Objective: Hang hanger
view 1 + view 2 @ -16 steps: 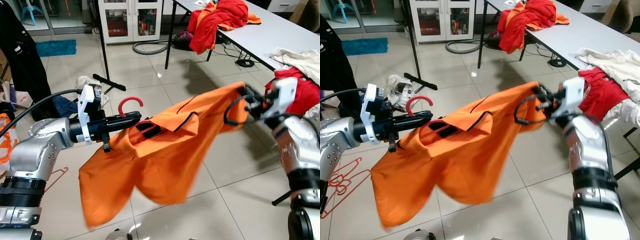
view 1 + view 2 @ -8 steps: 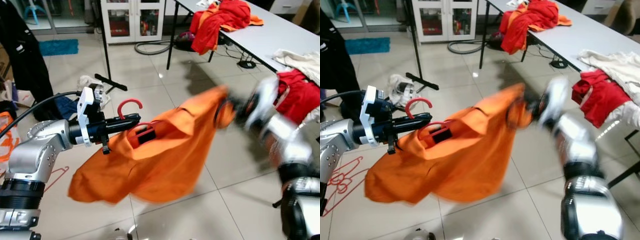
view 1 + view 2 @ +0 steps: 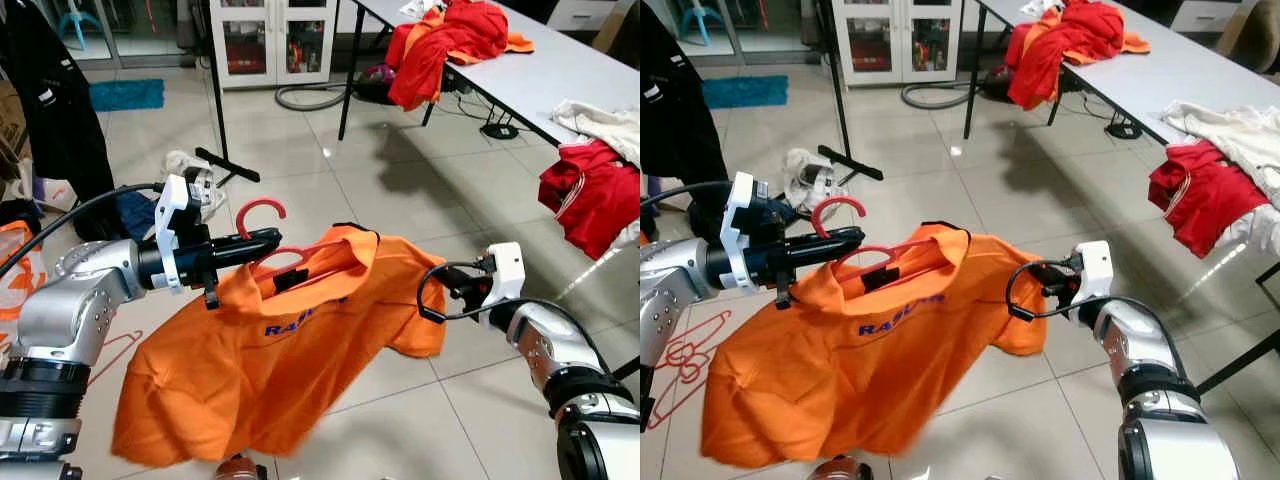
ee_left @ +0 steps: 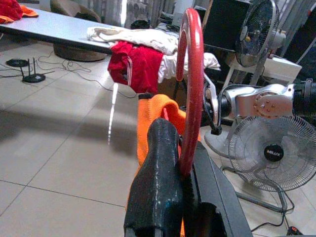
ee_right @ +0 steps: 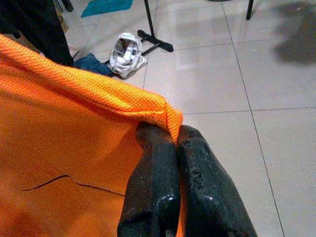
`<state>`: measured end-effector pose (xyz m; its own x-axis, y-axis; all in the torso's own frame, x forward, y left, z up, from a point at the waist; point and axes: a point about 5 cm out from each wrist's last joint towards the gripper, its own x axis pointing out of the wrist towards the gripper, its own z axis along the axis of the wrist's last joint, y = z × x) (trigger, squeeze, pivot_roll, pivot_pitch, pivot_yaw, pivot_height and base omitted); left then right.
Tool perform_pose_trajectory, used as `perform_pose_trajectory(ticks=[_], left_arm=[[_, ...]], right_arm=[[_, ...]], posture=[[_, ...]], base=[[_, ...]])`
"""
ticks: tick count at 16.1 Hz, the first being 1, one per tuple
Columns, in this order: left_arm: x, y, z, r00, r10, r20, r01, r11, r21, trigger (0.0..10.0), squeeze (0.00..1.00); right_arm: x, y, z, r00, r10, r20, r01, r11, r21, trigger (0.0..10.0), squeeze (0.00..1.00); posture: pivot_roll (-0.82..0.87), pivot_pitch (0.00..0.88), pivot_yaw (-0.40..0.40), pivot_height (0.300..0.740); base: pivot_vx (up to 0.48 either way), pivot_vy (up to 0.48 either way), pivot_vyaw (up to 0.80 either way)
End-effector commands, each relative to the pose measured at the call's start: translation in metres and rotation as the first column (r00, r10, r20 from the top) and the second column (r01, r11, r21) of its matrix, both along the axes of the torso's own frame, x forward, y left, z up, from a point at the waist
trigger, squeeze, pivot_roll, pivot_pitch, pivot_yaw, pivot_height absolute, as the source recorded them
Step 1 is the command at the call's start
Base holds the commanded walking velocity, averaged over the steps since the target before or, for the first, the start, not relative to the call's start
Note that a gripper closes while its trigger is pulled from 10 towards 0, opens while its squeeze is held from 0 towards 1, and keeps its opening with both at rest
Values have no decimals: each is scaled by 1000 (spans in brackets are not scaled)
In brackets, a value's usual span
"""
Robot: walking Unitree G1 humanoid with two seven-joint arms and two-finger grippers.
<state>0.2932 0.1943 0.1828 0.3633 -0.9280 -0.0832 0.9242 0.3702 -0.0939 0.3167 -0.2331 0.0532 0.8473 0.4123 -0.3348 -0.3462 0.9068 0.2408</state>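
Note:
A red hanger [image 3: 258, 210] is held at the base of its hook by my left gripper [image 3: 262, 240], which is shut on it at chest height. An orange T-shirt [image 3: 260, 350] with blue lettering hangs from the hanger and drapes down toward the floor. My right gripper [image 3: 452, 292] is lower and to the right, shut on the hem of the shirt's sleeve. In the left wrist view the hook [image 4: 190, 74] rises between the two black fingers [image 4: 155, 168]. The right wrist view has the orange cloth [image 5: 64, 148] pinched between the fingertips [image 5: 173, 143].
A black rack pole [image 3: 213, 100] with a floor foot stands ahead, with dark clothes [image 3: 50, 110] hanging to its left. A grey table [image 3: 560, 70] on the right carries red clothes [image 3: 450, 40]; more red cloth [image 3: 590, 185] hangs at its near end. Spare hangers [image 3: 685, 350] lie on the tiles.
My right gripper has dropped and come nearer with the sleeve. The shirt, hoisted up to the right before, now hangs down from the hanger. The left arm has barely moved.

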Motion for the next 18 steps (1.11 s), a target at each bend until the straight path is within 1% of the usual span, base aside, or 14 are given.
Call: perform_pose_trajectory(ticks=[1, 3, 4, 5, 7, 8, 9, 10, 12, 13, 14, 18], left_arm=[[-1, -3, 13, 998, -31, 52, 31, 999, -15, 10000, 0], [-2, -3, 13, 998, -33, 50, 34, 999, -17, 10000, 0], [-3, -3, 13, 998, -34, 50, 35, 999, -16, 10000, 0], [-3, -3, 13, 998, -35, 50, 36, 999, -16, 10000, 0], [-4, -3, 14, 998, -39, 52, 39, 999, -13, 10000, 0], [-4, -3, 15, 998, -39, 52, 39, 999, -12, 10000, 0], [-5, -2, 15, 998, -38, 52, 38, 999, -11, 10000, 0], [-5, -2, 15, 998, -38, 52, 38, 999, -10, 10000, 0], [-6, -2, 15, 998, -38, 48, 38, 999, -9, 10000, 0], [-6, -2, 15, 998, -38, 47, 39, 999, -8, 10000, 0], [-6, -2, 14, 998, -39, 45, 40, 999, -7, 10000, 0], [-6, -2, 14, 998, -39, 45, 40, 999, -7, 10000, 0]], right_arm=[[-1, -18, 6, 998, -59, 21, 59, 998, -33, 0, 0], [-6, -39, 4, 987, -163, 8, 163, 982, -92, 0, 0], [-9, -46, 3, 980, -199, -6, 197, 975, -107, 0, 0], [-10, -47, 2, 979, -205, -11, 202, 973, -111, 0, 0], [-16, -48, -8, 979, -193, -64, 179, 967, -180, 0, 0], [-15, -42, -9, 985, -157, -64, 145, 976, -162, 10000, 0], [-13, -37, -7, 990, -131, -42, 122, 978, -171, 10000, 0], [-11, -34, -5, 991, -130, -27, 124, 980, -154, 10000, 0], [4, -21, 15, 989, -91, 115, 104, 988, -115, 10000, 0], [8, -18, 22, 985, -81, 153, 97, 990, -102, 10000, 0], [14, -13, 32, 976, -71, 206, 91, 992, -87, 10000, 1000], [14, -13, 32, 976, -71, 206, 91, 992, -87, 10000, 1000]], posture=[[18, 23, -54, 740], [14, 26, -57, 740], [14, 26, -57, 740], [14, 26, -57, 740], [19, 29, -58, 740], [21, 30, -58, 740], [21, 30, -58, 740], [22, 31, -59, 740], [19, 33, -57, 740], [19, 33, -57, 740], [19, 33, -57, 740], [19, 33, -57, 740]], base=[[0, 0, 0], [0, 0, 0], [0, 0, 0], [0, 0, 0], [0, 0, 0], [0, 0, 0], [0, 0, 0], [0, 0, 0], [0, 0, 0], [0, 0, 0], [0, 0, 0], [0, 0, 0]])
